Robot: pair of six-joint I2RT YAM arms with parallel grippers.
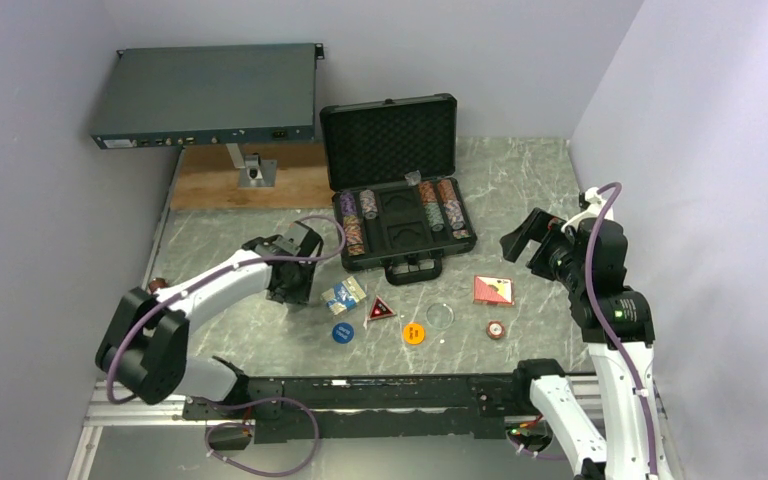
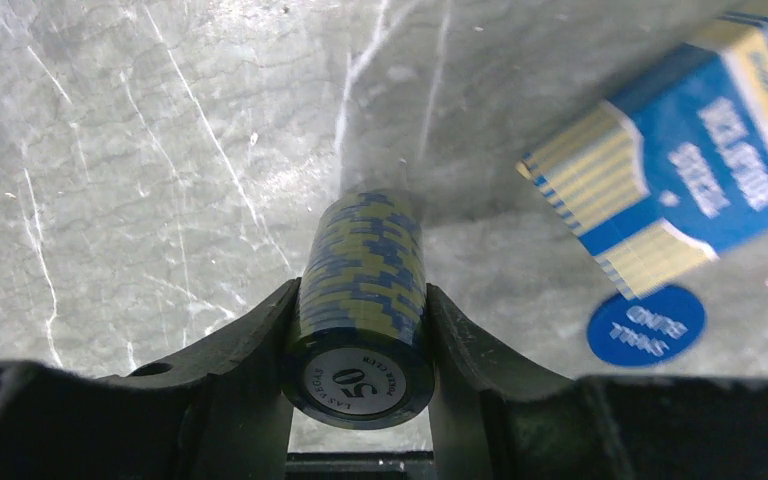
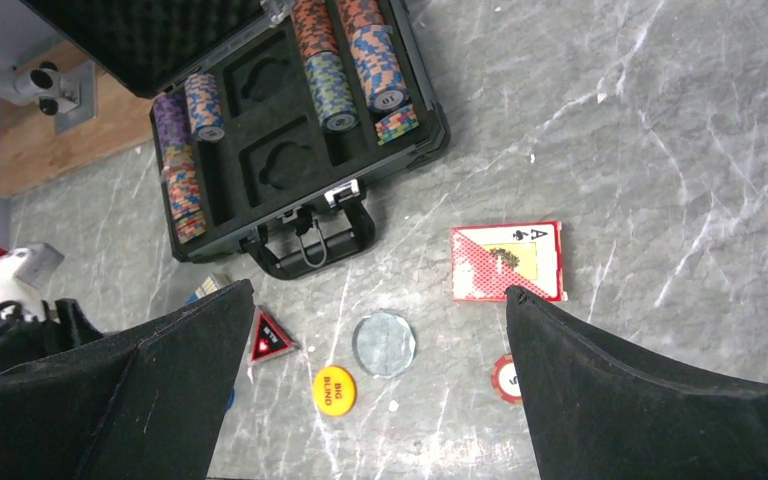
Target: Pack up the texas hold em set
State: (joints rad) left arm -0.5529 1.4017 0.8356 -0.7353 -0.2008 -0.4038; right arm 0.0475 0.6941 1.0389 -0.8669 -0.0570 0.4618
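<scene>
The black case [image 1: 385, 135] of the texas hold em set stands open at the back of the table, with chip rows [image 1: 354, 222] in its foam tray [image 3: 270, 165]. My left gripper [image 1: 293, 284] [image 2: 362, 288] is shut on a blue-and-yellow chip stack [image 2: 365, 290] just above the table, left of the blue card deck [image 1: 344, 294] [image 2: 680, 190] and the blue button [image 1: 342, 332] [image 2: 645, 325]. My right gripper [image 1: 526, 240] [image 3: 378, 290] hangs open and holds nothing, high over the table right of the case, facing toward the red card deck [image 3: 505, 262], the orange button [image 3: 334, 387], the red triangle [image 3: 270, 338] and a red chip [image 3: 506, 378].
A clear round disc [image 1: 440, 315] [image 3: 384, 343] lies between the orange button and the red deck. A large flat grey electronics box [image 1: 210, 95] sits raised on a stand over a wooden board [image 1: 220, 180] at the back left. Walls close in the left, back and right.
</scene>
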